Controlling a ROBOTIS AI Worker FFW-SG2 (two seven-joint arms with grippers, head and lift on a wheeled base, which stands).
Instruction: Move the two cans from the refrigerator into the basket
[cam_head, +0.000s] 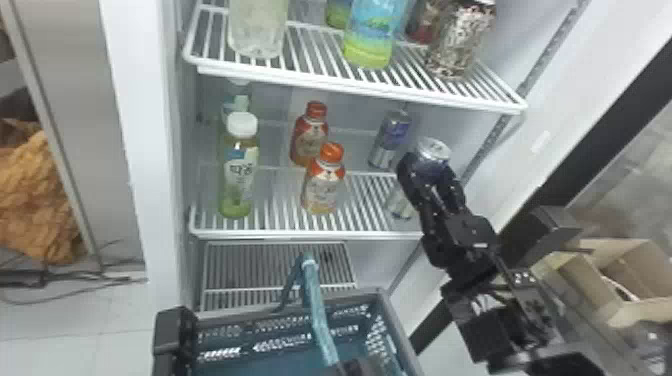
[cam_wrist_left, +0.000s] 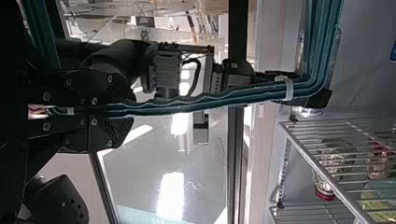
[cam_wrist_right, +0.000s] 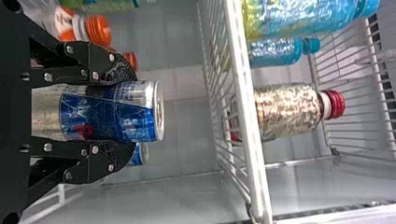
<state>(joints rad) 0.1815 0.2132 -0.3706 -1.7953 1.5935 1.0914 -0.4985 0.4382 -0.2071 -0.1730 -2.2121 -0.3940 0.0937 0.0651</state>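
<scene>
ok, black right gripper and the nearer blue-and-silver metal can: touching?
Touching. Right wrist view: the right gripper has jaws against opposite sides of the can.

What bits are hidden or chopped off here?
Middle of the held can: head view, behind right gripper.
Most of the back can: right wrist view, behind that gripper.
Near side of the basket: head view, below bottom edge.
Cap of the pale bottle: head view, above top edge.
</scene>
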